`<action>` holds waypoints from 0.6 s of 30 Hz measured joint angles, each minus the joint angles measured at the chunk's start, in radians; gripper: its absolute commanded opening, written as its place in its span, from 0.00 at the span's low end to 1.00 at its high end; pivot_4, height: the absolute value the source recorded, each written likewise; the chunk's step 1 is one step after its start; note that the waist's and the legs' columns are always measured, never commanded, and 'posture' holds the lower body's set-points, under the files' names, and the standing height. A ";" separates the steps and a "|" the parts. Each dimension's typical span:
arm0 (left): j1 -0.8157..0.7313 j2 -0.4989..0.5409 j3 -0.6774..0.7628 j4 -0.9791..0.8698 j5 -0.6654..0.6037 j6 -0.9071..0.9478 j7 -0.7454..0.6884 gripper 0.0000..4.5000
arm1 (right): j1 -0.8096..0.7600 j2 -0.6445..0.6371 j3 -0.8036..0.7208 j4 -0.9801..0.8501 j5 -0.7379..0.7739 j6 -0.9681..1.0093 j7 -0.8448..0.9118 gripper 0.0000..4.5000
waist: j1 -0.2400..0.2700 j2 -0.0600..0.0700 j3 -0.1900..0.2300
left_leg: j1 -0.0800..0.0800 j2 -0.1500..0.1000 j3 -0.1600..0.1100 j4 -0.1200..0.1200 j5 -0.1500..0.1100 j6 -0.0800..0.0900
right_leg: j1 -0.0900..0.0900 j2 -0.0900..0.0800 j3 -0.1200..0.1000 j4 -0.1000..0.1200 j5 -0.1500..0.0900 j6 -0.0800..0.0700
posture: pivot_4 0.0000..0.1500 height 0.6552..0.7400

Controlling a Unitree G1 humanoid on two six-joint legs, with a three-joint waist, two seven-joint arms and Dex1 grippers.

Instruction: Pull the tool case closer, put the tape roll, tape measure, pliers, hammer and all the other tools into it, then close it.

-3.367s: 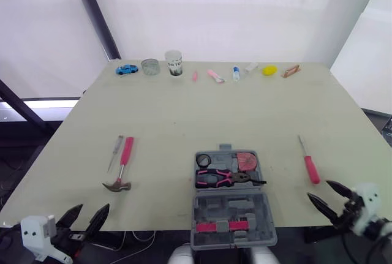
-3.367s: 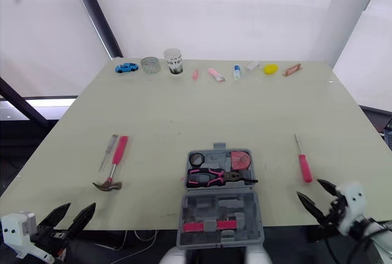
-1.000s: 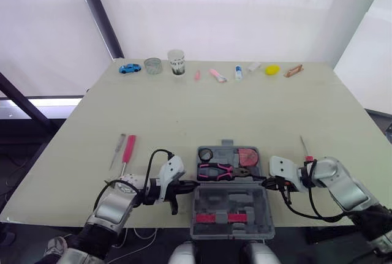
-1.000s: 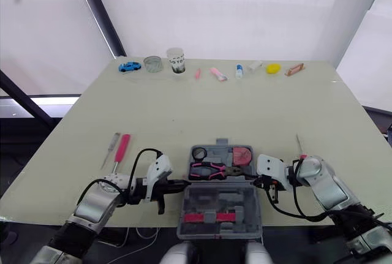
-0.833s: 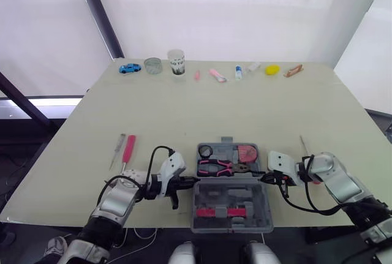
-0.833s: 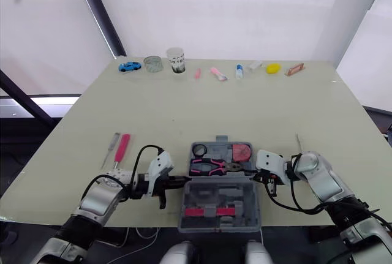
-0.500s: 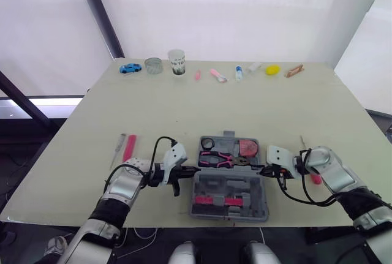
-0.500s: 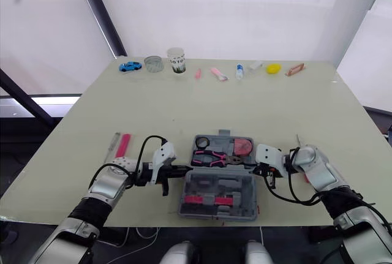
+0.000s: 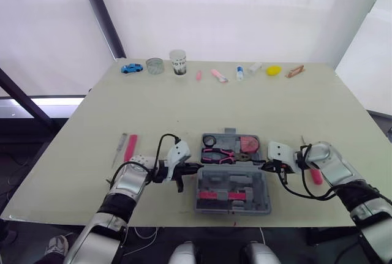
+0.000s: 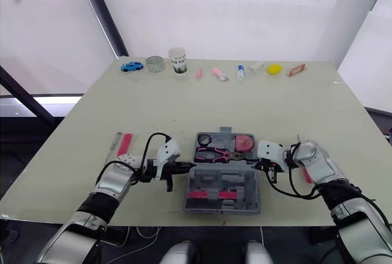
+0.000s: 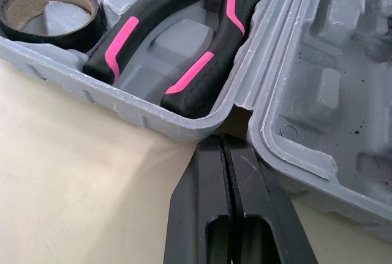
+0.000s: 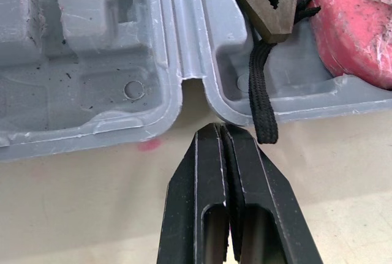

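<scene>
Head views: open tool case (image 9: 246, 180) lies at the middle of the desk's (image 9: 257, 105) near edge, lid half nearest the edge. Left end effector (image 9: 187, 168) is at the case side facing the desk's left edge and right end effector (image 9: 264, 166) at the opposite side, both level with the hinge. Contact is too small to judge here. Toward the left edge lies the hammer (image 9: 130, 147), pink handle showing, head hidden behind the left arm, with a thin grey tool (image 9: 120, 143) just beside it. Red screwdriver (image 9: 316, 176) is near the right edge, partly covered by the right arm. A row of small items runs along the far edge, including a toy car (image 9: 130, 68) and a cup (image 9: 178, 62).

Left wrist view: fingers clenched together with nothing between, tips at the hinge notch. Tape roll (image 11: 46, 10) and pliers (image 11: 177, 37) sit in the tray, both cut off by the frame.

Right wrist view: fingers clenched, empty, tips just short of the hinge notch. Pliers' head, a black cord (image 12: 260, 92) and the red tape measure (image 12: 355, 37) are in the tray, tape measure cut off.
</scene>
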 measured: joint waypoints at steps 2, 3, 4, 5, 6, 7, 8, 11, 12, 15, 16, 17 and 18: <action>0.001 -0.002 0.001 0.000 0.000 0.001 0.000 0.00 | 0.001 0.000 -0.002 -0.001 0.001 0.003 0.001 0.02 | 0.000 0.000 0.000 | 0.000 0.000 0.000 0.000 0.000 0.000 | 0.000 0.000 0.000 0.000 0.000 0.000 | 1.00 1.00; 0.001 -0.002 0.002 0.000 0.001 0.001 0.000 0.00 | 0.002 0.001 -0.003 -0.003 0.002 0.006 0.002 0.02 | 0.000 0.000 0.000 | 0.000 0.000 -0.001 0.000 0.000 0.000 | 0.000 0.000 0.000 0.000 0.000 0.000 | 1.00 1.00; 0.001 -0.001 0.003 -0.001 0.002 0.001 0.000 0.00 | 0.008 0.002 -0.007 -0.012 0.002 0.015 0.003 0.02 | 0.000 0.000 0.000 | 0.000 0.000 -0.001 0.000 0.000 0.000 | 0.000 0.000 0.000 0.000 0.000 0.000 | 1.00 1.00; 0.001 -0.001 0.004 -0.001 0.003 0.001 0.000 0.00 | 0.011 0.002 -0.009 -0.016 0.004 0.019 0.003 0.02 | 0.000 0.000 0.000 | 0.000 0.000 -0.001 0.000 0.000 0.000 | 0.000 0.000 0.000 0.000 0.000 0.000 | 1.00 1.00; 0.001 0.000 0.006 -0.001 0.004 0.001 0.000 0.00 | 0.016 0.002 -0.012 -0.024 0.005 0.027 0.004 0.02 | 0.000 0.000 0.000 | 0.000 0.000 -0.001 0.000 0.000 0.000 | 0.000 0.000 0.000 0.000 0.000 0.000 | 1.00 1.00; 0.001 0.000 0.006 -0.001 0.005 0.001 0.000 0.00 | 0.018 0.003 -0.012 -0.027 0.006 0.028 0.004 0.02 | 0.000 0.000 0.000 | 0.000 0.000 -0.001 0.000 0.000 0.000 | 0.000 0.000 0.000 0.000 0.000 0.000 | 1.00 1.00; 0.001 -0.001 0.006 -0.001 0.005 0.001 0.001 0.00 | 0.020 0.003 -0.012 -0.030 0.005 0.029 0.004 0.02 | 0.000 0.000 0.000 | 0.000 0.000 -0.001 0.000 0.000 0.000 | 0.000 0.000 0.000 0.000 0.000 0.000 | 1.00 1.00; 0.001 -0.001 0.007 -0.001 0.007 0.001 0.001 0.00 | 0.023 0.003 -0.012 -0.040 0.005 0.040 0.004 0.02 | 0.000 0.000 0.000 | 0.000 0.000 -0.001 0.000 0.000 0.000 | 0.000 0.000 -0.001 0.000 0.000 0.000 | 1.00 1.00; 0.001 -0.001 0.008 0.000 0.007 -0.001 0.001 0.00 | 0.025 0.003 -0.013 -0.044 0.005 0.044 0.004 0.02 | 0.000 0.000 0.000 | 0.000 0.000 -0.001 0.000 0.000 0.000 | 0.000 0.000 -0.001 0.000 0.000 0.000 | 1.00 1.00; 0.001 -0.002 0.008 0.000 0.011 -0.005 0.002 0.00 | 0.029 0.004 -0.013 -0.052 0.004 0.047 0.004 0.02 | 0.000 0.000 0.000 | 0.000 0.000 -0.001 0.000 0.000 0.000 | 0.000 0.000 -0.001 0.000 0.000 0.000 | 1.00 1.00; 0.004 -0.002 0.008 0.000 0.012 -0.008 0.003 0.00 | 0.032 0.004 -0.013 -0.057 0.004 0.048 0.004 0.02 | -0.001 0.000 0.000 | 0.000 0.000 -0.001 0.000 0.000 0.000 | 0.000 0.000 -0.001 0.000 0.000 0.000 | 1.00 1.00; 0.005 -0.002 0.009 0.000 0.012 -0.008 0.003 0.00 | 0.032 0.004 -0.013 -0.057 0.004 0.048 0.004 0.02 | -0.001 0.000 0.000 | 0.000 0.000 -0.001 0.000 0.000 0.000 | 0.000 0.000 -0.001 0.000 0.000 0.000 | 1.00 1.00; 0.007 -0.002 0.009 -0.001 0.012 -0.009 0.004 0.00 | 0.034 0.004 -0.014 -0.061 0.005 0.050 0.004 0.02 | -0.001 0.000 0.000 | 0.000 0.000 -0.001 0.000 0.000 0.000 | 0.000 0.000 -0.001 0.000 0.000 0.000 | 1.00 1.00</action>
